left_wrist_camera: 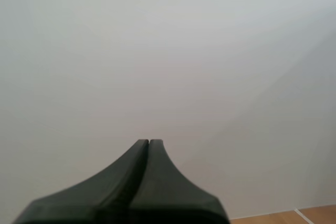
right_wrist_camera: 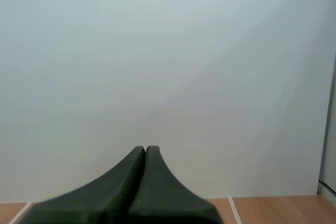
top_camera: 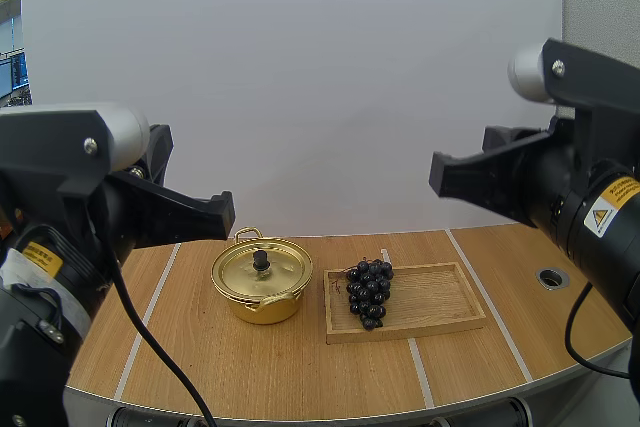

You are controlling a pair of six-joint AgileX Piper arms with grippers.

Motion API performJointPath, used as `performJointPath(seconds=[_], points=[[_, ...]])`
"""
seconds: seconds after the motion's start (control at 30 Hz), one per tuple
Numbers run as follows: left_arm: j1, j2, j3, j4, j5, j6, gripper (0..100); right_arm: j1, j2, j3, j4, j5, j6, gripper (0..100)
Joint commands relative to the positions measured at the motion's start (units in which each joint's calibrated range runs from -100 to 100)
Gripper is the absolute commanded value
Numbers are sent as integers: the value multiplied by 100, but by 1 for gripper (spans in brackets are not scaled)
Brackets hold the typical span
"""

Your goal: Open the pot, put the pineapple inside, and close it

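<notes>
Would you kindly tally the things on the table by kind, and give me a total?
Pot: 1
Lid, sitting on the pot: 1
Bunch of grapes, lying in the tray: 1
Wooden tray: 1
Total: 4

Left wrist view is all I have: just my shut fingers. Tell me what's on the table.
Observer: A gold pot, lid on, sits left of a wooden tray.
Operator: Say what's in the tray.
Observer: A bunch of grapes, at its left end.
Operator: Report the right gripper.
Observer: Shut, holding nothing.
</notes>
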Motion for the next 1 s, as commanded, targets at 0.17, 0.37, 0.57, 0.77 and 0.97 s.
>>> performJointPath(seconds=[0.17,0.37,0.57,0.77,0.97], points=[[4,-32,1216,-30,-1147,115,0,-79,-27,1911,202,-2773,-246,0],[4,-32,2339,-30,-2683,115,0,-79,-27,3079,202,-3256,-246,0],[4,-32,3438,-30,-3610,115,0,-79,-27,3998,202,-4042,-246,0],[4,-32,3806,-30,-3806,115,0,-79,-27,4422,202,-4042,-246,0],[-54,-32,3806,-30,-3684,104,0,-79,-27,4720,238,-4025,-246,0]])
